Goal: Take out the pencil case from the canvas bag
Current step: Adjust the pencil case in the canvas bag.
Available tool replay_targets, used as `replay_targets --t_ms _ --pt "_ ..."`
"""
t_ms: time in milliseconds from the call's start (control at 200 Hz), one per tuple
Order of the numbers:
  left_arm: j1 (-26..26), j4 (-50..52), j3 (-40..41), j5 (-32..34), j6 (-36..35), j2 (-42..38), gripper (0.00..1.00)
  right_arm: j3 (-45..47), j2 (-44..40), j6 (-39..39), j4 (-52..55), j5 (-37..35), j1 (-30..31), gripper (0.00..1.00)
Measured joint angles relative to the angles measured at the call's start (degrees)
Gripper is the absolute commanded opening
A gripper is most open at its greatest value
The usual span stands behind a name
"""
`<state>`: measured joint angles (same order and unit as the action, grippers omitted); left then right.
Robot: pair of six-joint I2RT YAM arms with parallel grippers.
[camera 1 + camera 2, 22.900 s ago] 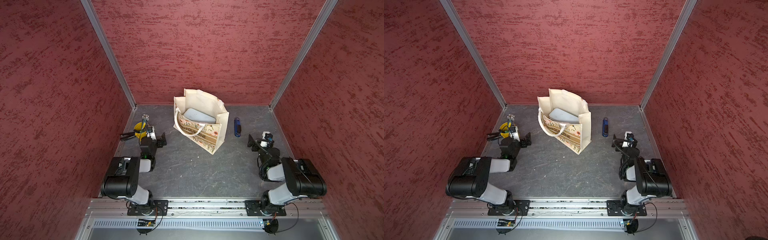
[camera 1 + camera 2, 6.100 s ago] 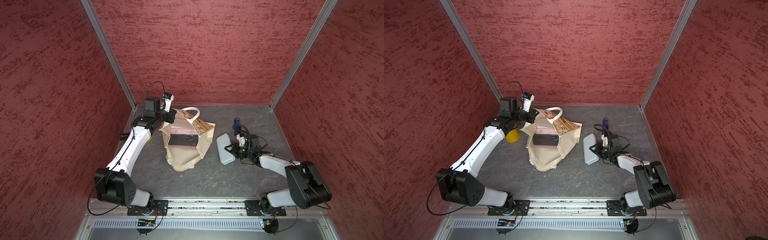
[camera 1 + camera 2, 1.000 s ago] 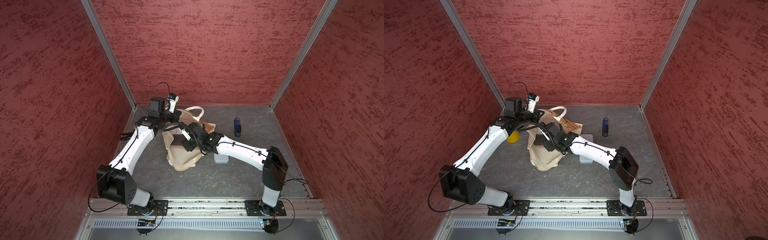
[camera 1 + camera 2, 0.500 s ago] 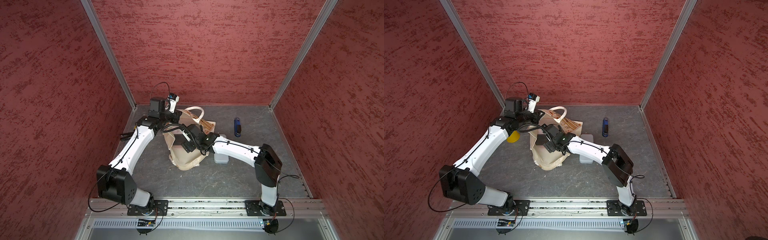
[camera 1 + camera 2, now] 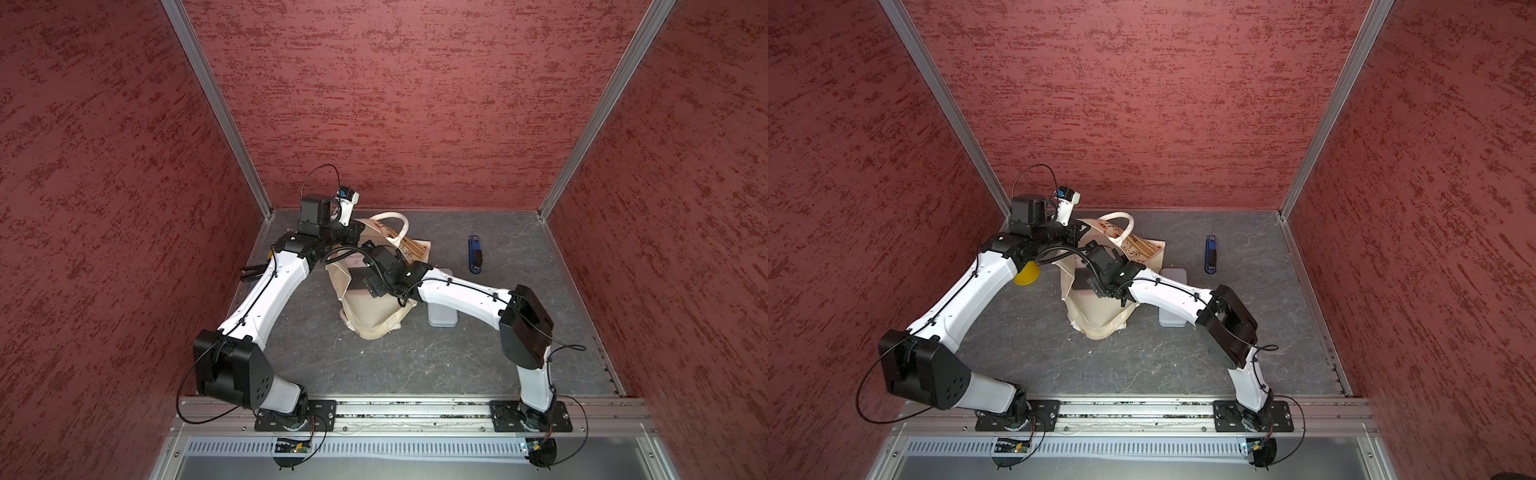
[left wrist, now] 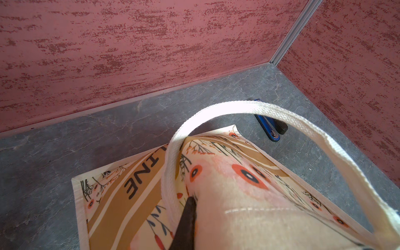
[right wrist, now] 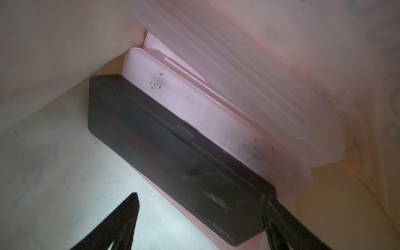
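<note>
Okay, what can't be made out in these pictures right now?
- Both top views: right gripper hidden inside cream floral canvas bag.
- Both top views: grey rectangular case's middle, covered by right arm.
- A top view: yellow object mostly under left arm, unidentifiable.
- Right wrist view: black hard case's logo, blurred.

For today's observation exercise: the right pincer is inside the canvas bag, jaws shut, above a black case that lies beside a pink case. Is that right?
No. The right pincer has its jaws open, wide apart, as the right wrist view shows. The rest stands: it is inside the canvas bag, above the black case that lies beside the pink case.
</note>
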<state>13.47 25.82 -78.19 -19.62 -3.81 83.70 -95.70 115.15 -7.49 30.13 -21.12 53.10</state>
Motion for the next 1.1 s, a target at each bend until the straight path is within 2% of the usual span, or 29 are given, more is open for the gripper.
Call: replay_targets --t_ms 220,371,691,1097 --pt "0.0 0.0 0.0 -0.1 0.4 0.0 0.00 -4.4 3.8 -3.1 3.1 -5.1 -0.1 0.93" --pt "0.0 0.0 0.0 -0.3 0.6 0.0 0.00 -4.4 5.6 -4.5 4.5 -4.9 -1.4 0.93" --pt "0.0 0.0 0.0 -0.9 0.6 0.0 0.00 -3.5 5.7 -5.0 4.6 3.3 -3.0 0.91" --pt "0.0 0.0 0.0 -1.2 0.6 0.0 0.00 9.5 -1.6 -6.5 -2.8 17.6 -3.7 0.87"
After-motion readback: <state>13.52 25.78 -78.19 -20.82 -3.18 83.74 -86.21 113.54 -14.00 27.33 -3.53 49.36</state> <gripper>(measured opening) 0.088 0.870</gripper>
